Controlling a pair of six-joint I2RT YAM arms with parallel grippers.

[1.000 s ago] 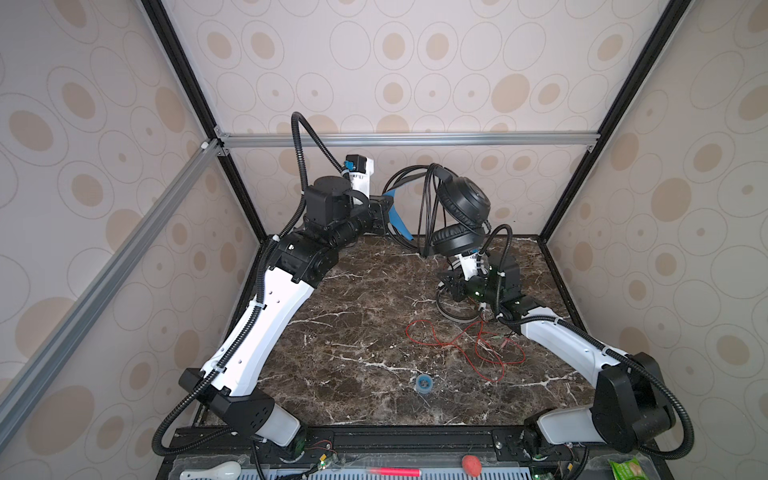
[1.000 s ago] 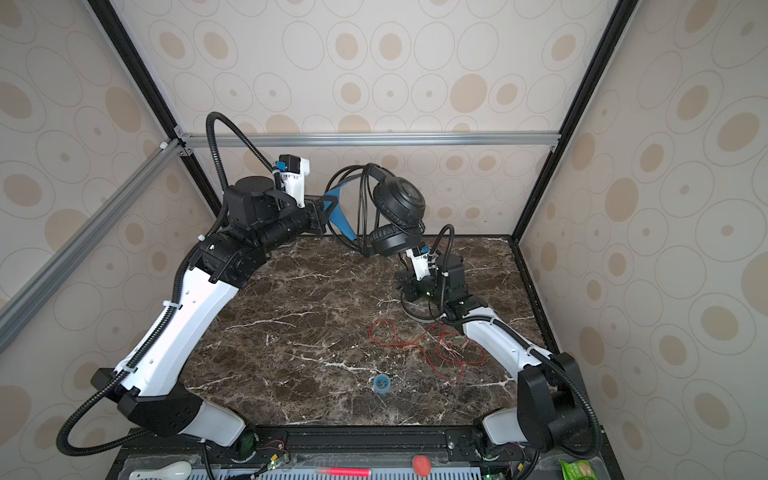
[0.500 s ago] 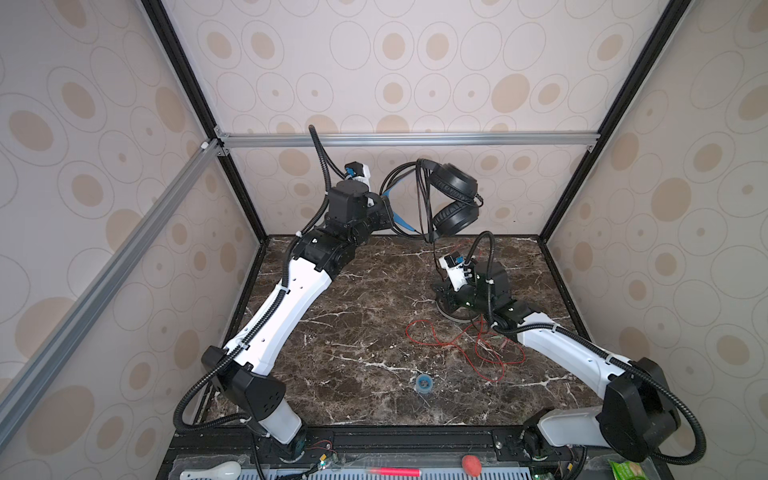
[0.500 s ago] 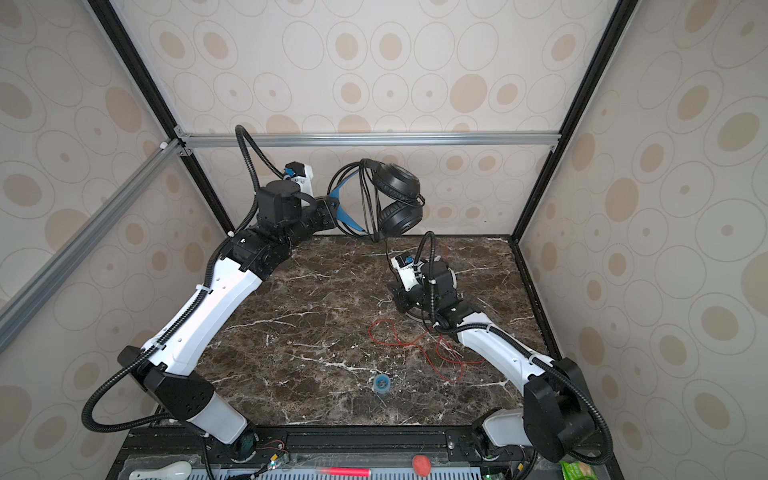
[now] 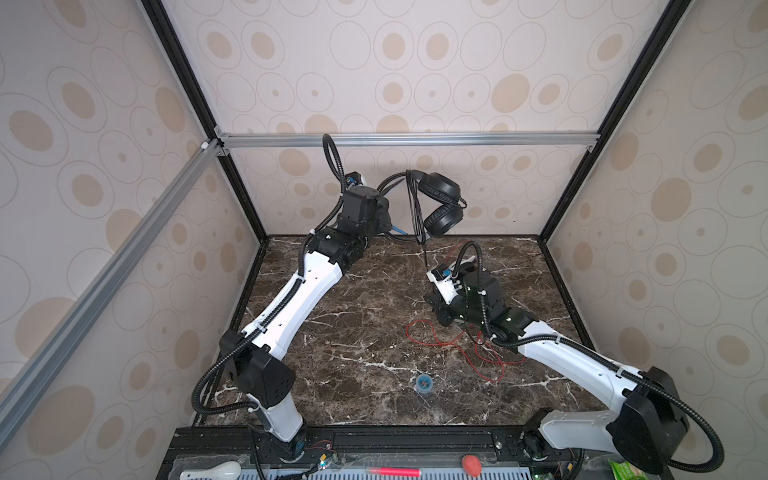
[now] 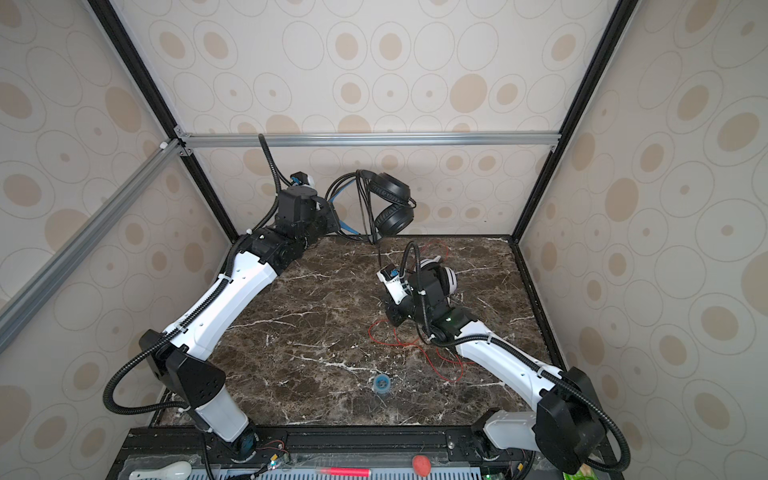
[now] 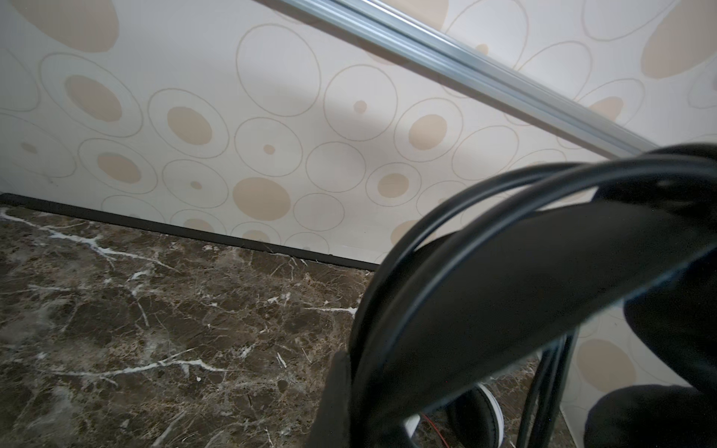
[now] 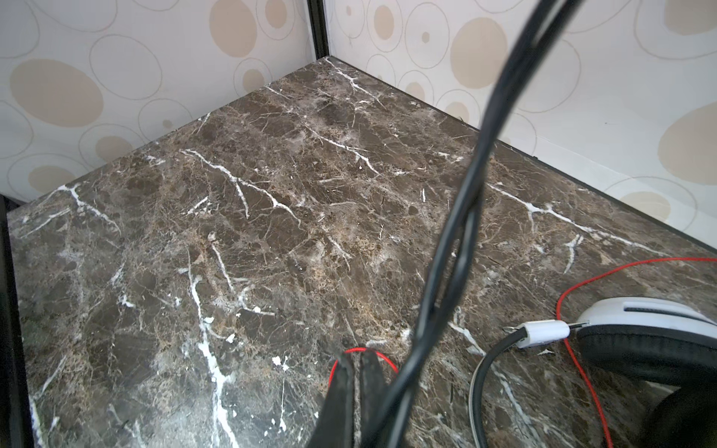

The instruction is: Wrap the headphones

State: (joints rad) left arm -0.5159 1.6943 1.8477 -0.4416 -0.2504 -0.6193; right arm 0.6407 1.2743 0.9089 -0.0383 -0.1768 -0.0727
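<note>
The black headphones (image 5: pixel 440 203) (image 6: pixel 392 203) hang in the air near the back wall. My left gripper (image 5: pixel 388 214) (image 6: pixel 332 216) (image 7: pixel 368 403) is shut on their headband (image 7: pixel 504 271), which has black cord looped round it. The black cord (image 5: pixel 424 253) (image 6: pixel 379 253) (image 8: pixel 465 194) runs taut down to my right gripper (image 5: pixel 432 299) (image 6: pixel 387 308) (image 8: pixel 355 364), shut low over the table, with the cord lying along one finger. The white headphones (image 5: pixel 467 259) (image 6: pixel 446 278) (image 8: pixel 640 322) lie beside it, partly hidden by the right arm. Their red cord (image 5: pixel 440 340) (image 6: pixel 399 336) (image 8: pixel 582 287) sprawls loose.
A small blue ring (image 5: pixel 424 382) (image 6: pixel 381 383) lies near the table's front. The back wall and its aluminium rail (image 5: pixel 407 139) are close behind the raised headphones. The black frame posts stand at the back corners.
The left arm has stretched out and carried the black headphones back toward the wall. The right gripper has moved from just under the earcups toward the table's front, drawing the cord with it.
</note>
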